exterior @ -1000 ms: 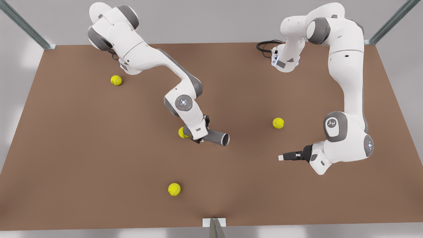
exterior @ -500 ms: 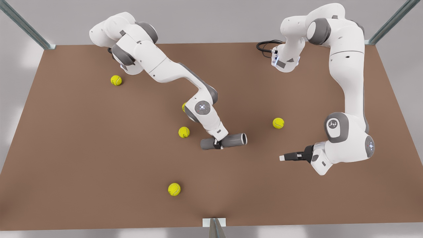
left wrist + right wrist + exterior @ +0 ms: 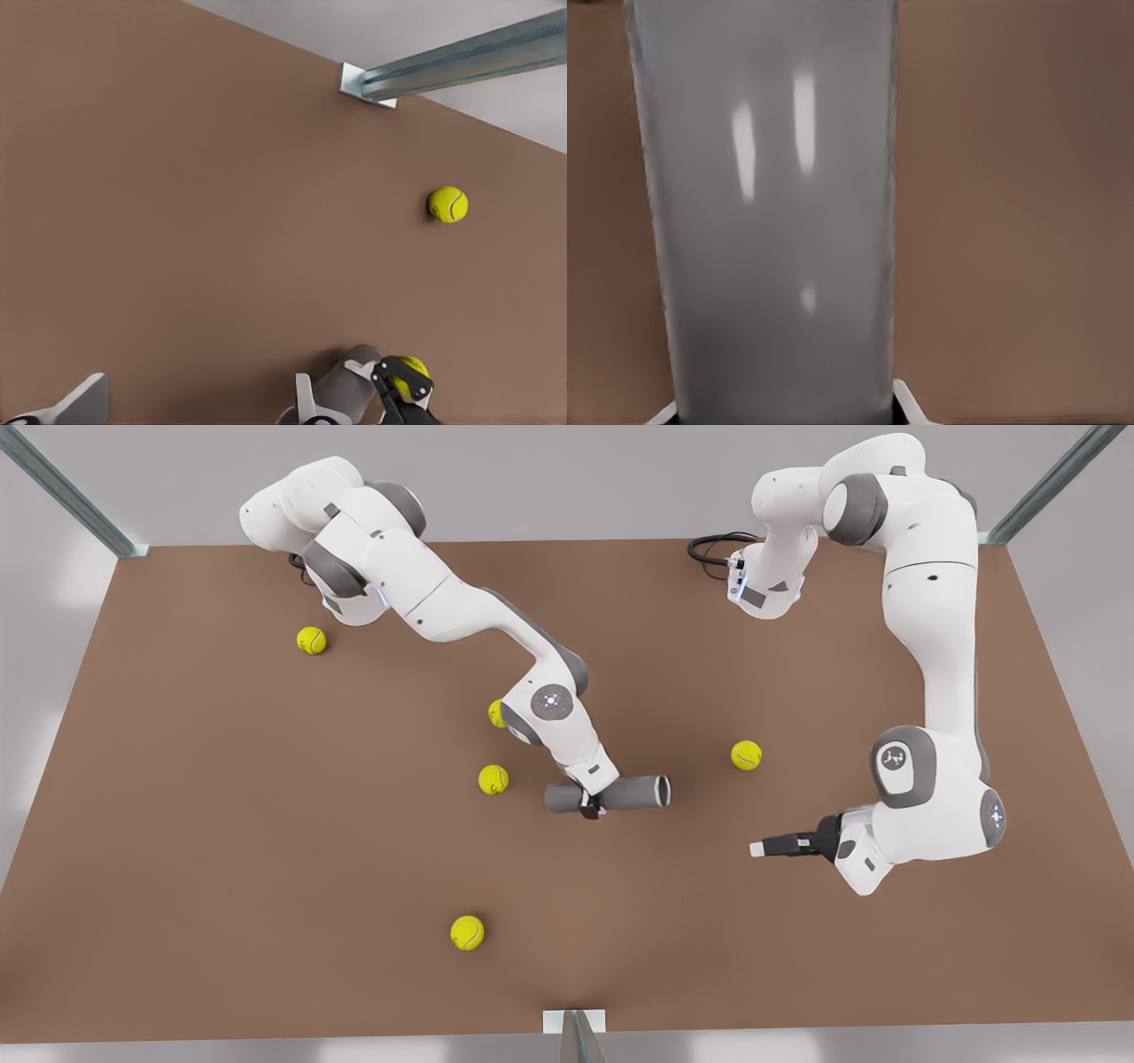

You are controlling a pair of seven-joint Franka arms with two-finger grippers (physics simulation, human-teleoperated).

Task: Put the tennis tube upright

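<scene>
The right gripper pinches the tennis tube around its middle, one fingertip showing pressed against the grey wall in the right wrist view. The tube lies level, not upright, held over the brown table, its lighter rimmed end turned toward the tennis ball on the front view's right. Another ball sits near the tube's plain end, one peeks from behind that arm, one lies well apart toward the table's near edge, and one far off by the arm's base. The left gripper waits well apart beyond the tube's rimmed end, fingers spread wide open.
</scene>
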